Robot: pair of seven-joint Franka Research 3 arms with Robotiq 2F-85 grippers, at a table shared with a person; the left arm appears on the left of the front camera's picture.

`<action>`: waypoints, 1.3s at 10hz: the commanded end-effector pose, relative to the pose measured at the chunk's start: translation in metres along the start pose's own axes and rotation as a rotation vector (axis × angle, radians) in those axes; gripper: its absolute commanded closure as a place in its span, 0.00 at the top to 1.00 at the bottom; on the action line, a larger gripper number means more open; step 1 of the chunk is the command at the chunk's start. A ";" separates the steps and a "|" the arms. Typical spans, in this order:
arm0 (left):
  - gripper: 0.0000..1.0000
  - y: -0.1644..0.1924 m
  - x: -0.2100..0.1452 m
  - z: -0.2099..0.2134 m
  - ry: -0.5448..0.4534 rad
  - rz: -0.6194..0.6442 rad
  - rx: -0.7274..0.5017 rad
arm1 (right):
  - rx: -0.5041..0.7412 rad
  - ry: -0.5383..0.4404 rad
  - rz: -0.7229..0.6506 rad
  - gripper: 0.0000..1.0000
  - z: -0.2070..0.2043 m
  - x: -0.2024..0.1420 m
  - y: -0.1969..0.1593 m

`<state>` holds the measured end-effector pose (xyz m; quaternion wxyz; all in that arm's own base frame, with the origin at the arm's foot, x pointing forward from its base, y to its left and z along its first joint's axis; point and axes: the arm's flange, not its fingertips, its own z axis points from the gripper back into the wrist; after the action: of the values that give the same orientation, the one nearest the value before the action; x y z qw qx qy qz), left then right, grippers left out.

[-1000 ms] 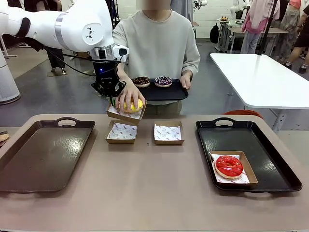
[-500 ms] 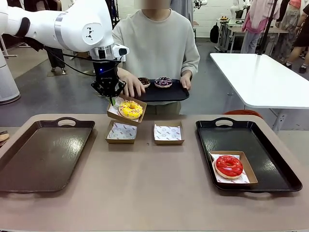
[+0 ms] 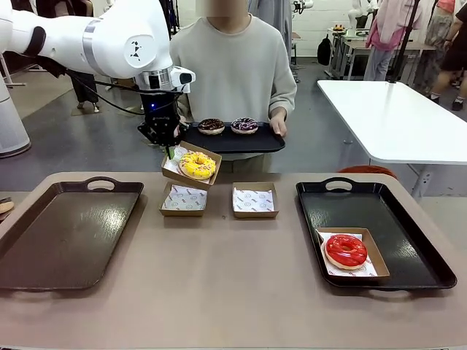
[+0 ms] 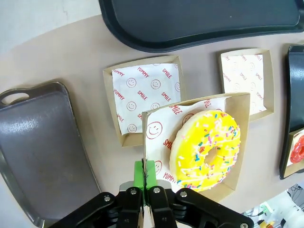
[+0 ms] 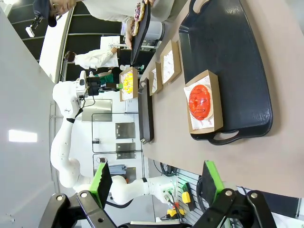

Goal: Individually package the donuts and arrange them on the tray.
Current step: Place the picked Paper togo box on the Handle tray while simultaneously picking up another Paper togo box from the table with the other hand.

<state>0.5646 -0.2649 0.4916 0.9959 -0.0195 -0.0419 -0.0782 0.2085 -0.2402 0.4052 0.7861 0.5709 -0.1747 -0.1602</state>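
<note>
While the right gripper [image 5: 156, 183] hangs wide open and empty, well apart from the work, the red donut [image 3: 345, 250] already sits boxed on the right-hand tray [image 3: 343, 204] — one of four packaged and placed. Farther in, two empty paper-lined boxes [image 3: 184, 198] lie side by side on the table [image 3: 233, 292]. Just beyond and above them, the left gripper [image 3: 169, 151] has its jaws pinched tight on the rim of a third box [image 3: 182, 180], holding it tilted in the air with the yellow donut [image 3: 198, 164] inside. At the far side a person grips a black serving tray [image 3: 241, 140] bearing the chocolate donut [image 3: 211, 125] and the purple-iced donut [image 3: 244, 125]. The step in hand appears to be delivery of the yellow donut — next, a level carry to a tray and a gentle set-down, lest the donut slide out.
</note>
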 end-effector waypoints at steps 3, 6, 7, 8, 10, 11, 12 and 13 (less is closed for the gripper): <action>0.00 0.002 -0.005 0.002 0.001 0.002 0.003 | 0.009 -0.001 0.007 1.00 0.000 -0.001 0.001; 0.01 0.000 0.000 0.000 0.000 0.000 0.000 | 0.000 0.000 0.000 1.00 0.000 0.000 0.000; 0.01 0.008 -0.010 0.002 0.021 -0.068 -0.084 | -0.011 0.041 0.006 1.00 -0.012 0.009 0.004; 0.01 0.019 -0.024 0.007 0.011 -0.058 -0.102 | -0.038 0.062 0.021 1.00 -0.027 0.016 0.017; 0.01 0.051 -0.051 0.025 0.001 -0.028 -0.134 | -0.107 0.084 0.062 1.00 -0.066 0.034 0.060; 0.01 0.067 -0.064 0.029 0.009 -0.017 -0.126 | -0.142 0.100 0.086 1.00 -0.089 0.044 0.082; 0.01 0.085 -0.073 0.031 0.021 0.006 -0.111 | -0.190 0.119 0.109 1.00 -0.115 0.054 0.101; 0.01 0.100 -0.084 0.029 0.024 0.038 -0.101 | -0.251 0.148 0.121 1.00 -0.143 0.061 0.116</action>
<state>0.5098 -0.1643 0.5173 0.9953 -0.0654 -0.0285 -0.0650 0.3152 -0.1280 0.4761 0.8542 0.4931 -0.1406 -0.0862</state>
